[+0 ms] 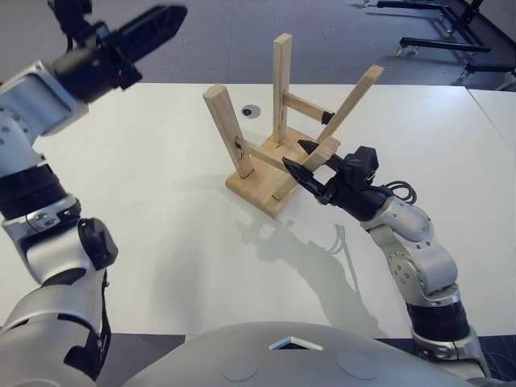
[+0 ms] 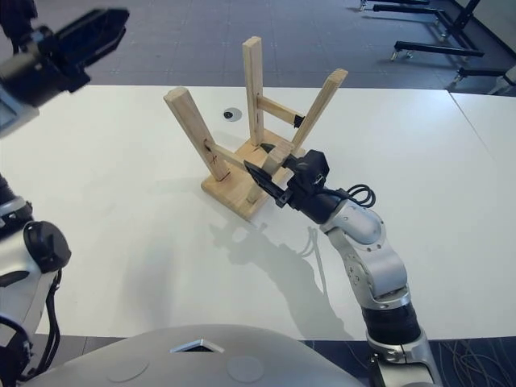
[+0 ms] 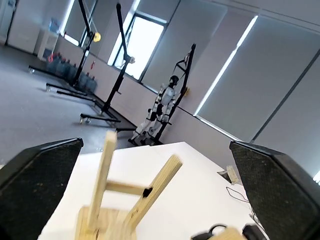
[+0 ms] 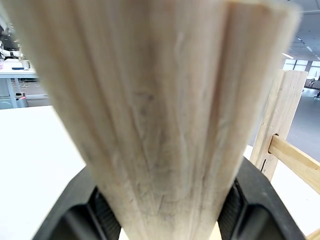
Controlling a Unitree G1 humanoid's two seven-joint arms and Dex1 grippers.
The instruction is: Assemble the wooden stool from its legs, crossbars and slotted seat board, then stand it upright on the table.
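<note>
The wooden stool stands upside down on the white table, its seat board (image 1: 256,192) flat on the top and its legs pointing up. A left leg (image 1: 228,129), a tall middle leg (image 1: 280,81) and a slanted right leg (image 1: 352,103) are joined by crossbars (image 1: 305,105). My right gripper (image 1: 300,159) is shut on the near front leg by its raised free end; that leg (image 4: 160,100) sits tight between the black pads. My left gripper (image 1: 165,20) hangs high over the table's far left, open and holding nothing, its wide-apart fingers (image 3: 35,180) framing the stool (image 3: 150,192) below.
A small round port (image 1: 251,110) is set in the table just behind the stool. A second table (image 1: 500,105) adjoins at the right. Black wheeled stands (image 1: 443,40) stand on the floor beyond. Bare table top lies left of and in front of the stool.
</note>
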